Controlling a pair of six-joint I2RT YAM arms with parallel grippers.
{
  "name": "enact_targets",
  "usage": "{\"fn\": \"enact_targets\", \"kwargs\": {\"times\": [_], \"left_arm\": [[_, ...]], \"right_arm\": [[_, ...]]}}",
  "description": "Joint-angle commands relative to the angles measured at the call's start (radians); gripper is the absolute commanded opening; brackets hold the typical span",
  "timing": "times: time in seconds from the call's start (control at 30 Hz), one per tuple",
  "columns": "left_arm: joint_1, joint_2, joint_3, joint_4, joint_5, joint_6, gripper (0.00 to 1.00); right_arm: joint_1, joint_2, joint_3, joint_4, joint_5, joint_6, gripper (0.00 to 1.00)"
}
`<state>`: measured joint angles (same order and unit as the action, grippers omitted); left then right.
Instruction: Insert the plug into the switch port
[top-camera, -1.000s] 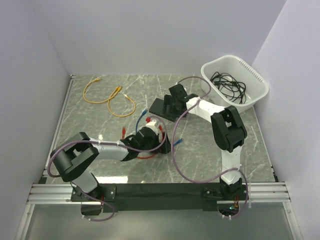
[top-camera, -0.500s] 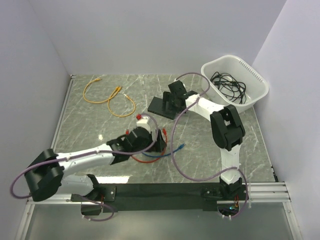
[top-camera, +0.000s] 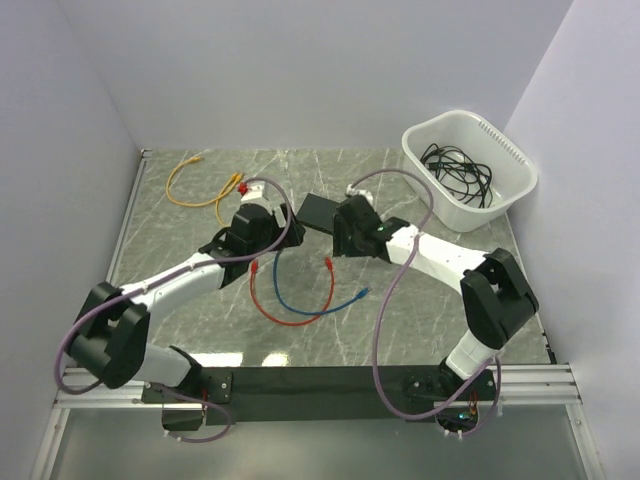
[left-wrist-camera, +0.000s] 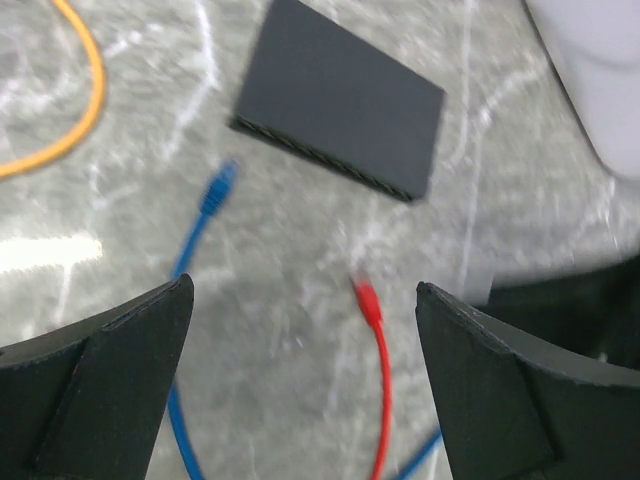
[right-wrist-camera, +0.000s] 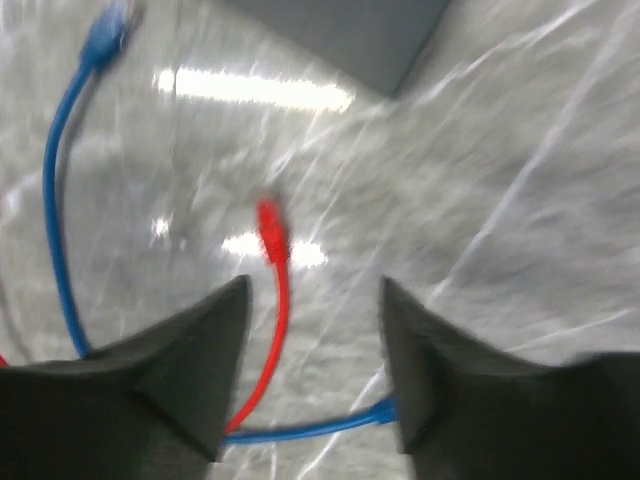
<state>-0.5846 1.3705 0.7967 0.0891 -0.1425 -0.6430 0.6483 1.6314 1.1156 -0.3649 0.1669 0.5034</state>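
The switch (top-camera: 318, 210) is a flat black box lying at the back middle of the table; it also shows in the left wrist view (left-wrist-camera: 340, 95) and the right wrist view (right-wrist-camera: 340, 30). A red cable (top-camera: 290, 318) loops in front of it, with one red plug (top-camera: 328, 263) (left-wrist-camera: 366, 300) (right-wrist-camera: 270, 232) lying free on the table. A blue cable (top-camera: 300, 308) crosses it, with a blue plug (left-wrist-camera: 215, 192) (right-wrist-camera: 105, 30). My left gripper (top-camera: 255, 243) (left-wrist-camera: 303, 290) is open and empty, left of the switch. My right gripper (top-camera: 345, 240) (right-wrist-camera: 312, 285) is open and empty, just in front of the switch, above the red plug.
A white tub (top-camera: 468, 170) holding black cables stands at the back right. Orange cables (top-camera: 205, 190) lie at the back left. White walls close the left, back and right sides.
My left gripper left the cables at the centre and swung back and left. The red and blue cables now lie flat. My right gripper came off the switch, toward the front.
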Motion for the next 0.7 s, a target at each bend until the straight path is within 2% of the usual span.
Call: {"fn": "enact_targets", "kwargs": {"times": [0.0, 0.13, 0.67], "left_arm": [[0.078, 0.050, 0.048, 0.133, 0.087, 0.005, 0.99], [0.120, 0.139, 0.093, 0.144, 0.129, 0.005, 0.99], [0.124, 0.110, -0.036, 0.218, 0.146, -0.023, 0.99]], "right_arm": [[0.050, 0.011, -0.014, 0.032, 0.032, -0.003, 0.46], [0.091, 0.100, 0.050, 0.011, 0.052, -0.019, 0.35], [0.120, 0.274, 0.139, 0.001, 0.033, -0.035, 0.35]]}}
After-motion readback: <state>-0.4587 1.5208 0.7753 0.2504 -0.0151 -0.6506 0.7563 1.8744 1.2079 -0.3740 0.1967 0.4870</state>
